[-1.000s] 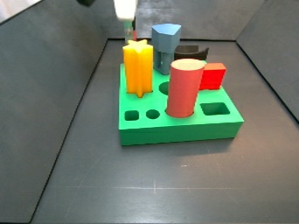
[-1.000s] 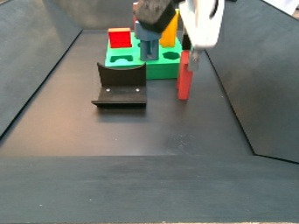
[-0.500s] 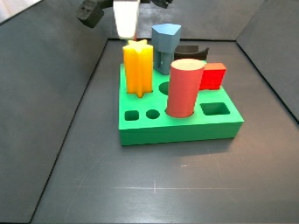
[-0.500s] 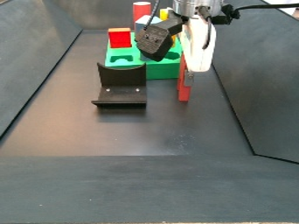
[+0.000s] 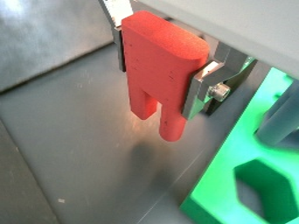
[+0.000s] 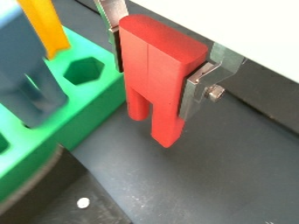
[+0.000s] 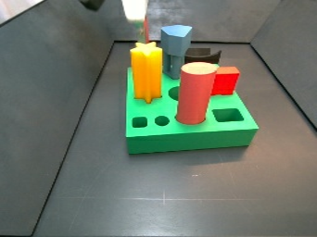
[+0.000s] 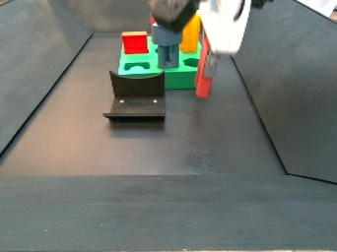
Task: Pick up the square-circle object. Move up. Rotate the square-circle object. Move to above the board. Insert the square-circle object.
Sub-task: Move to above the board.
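The square-circle object (image 5: 158, 61) is a flat red block with two prongs pointing down. My gripper (image 5: 162, 74) is shut on its narrow edges in both wrist views (image 6: 156, 74), with a silver finger (image 5: 202, 87) on each side. In a side view the block (image 8: 206, 77) hangs upright under the gripper (image 8: 208, 59), above the dark floor beside the board (image 8: 156, 69). The board (image 7: 186, 132) is a thick green block with a small round and a small square hole near its front left. In that side view the gripper (image 7: 135, 13) is at the top, behind the board.
The board carries a yellow star post (image 7: 146, 72), a red-pink cylinder (image 7: 195, 93), a blue post (image 7: 177, 44) and a small red cube (image 7: 224, 81). The dark fixture (image 8: 136, 96) stands on the floor in front of the board. Sloping walls enclose the floor.
The gripper has risen with the red block held in it; the block's lower end now hangs higher above the floor. Nothing on the board has moved.
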